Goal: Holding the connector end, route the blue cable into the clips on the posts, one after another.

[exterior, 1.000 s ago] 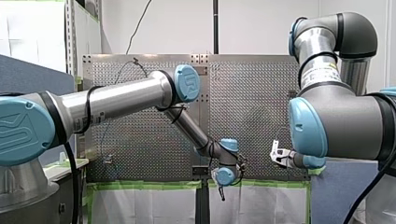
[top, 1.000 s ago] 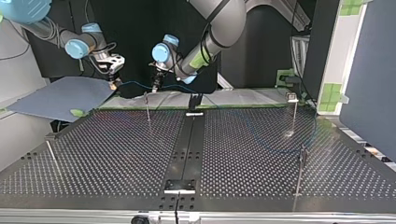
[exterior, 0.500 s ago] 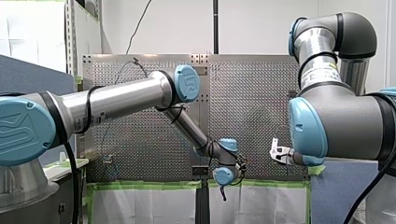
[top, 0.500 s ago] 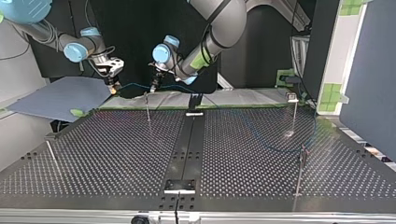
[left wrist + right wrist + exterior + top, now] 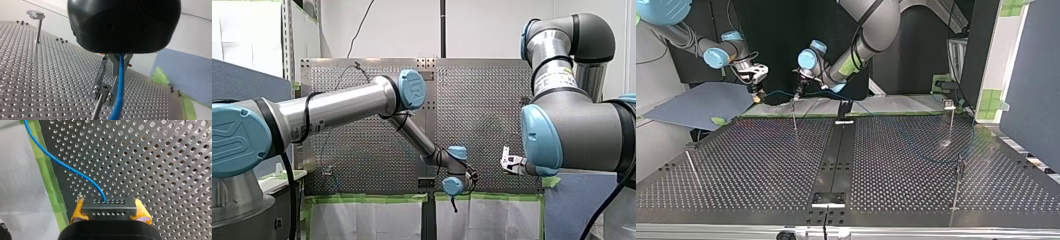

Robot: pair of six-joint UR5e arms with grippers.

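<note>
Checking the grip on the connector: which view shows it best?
Right wrist view: the connector clamped between my right gripper's yellow pads, blue cable leaving it. Top view shows only a speck; front and left wrist views don't resolve it.

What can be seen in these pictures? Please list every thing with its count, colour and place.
perforated table: one, metal, fills the top view
posts: four, metal, upright on the table
blue cable: one, blue, runs from the connector to beside my left claw
connector: one, grey, in my right claw
tape: green, along the table's edge
sheet: one, blue-grey, beyond the table, top view's left
left claw: one, silver, at the far post
right claw: one, yellow pads, shut on the connector
</note>
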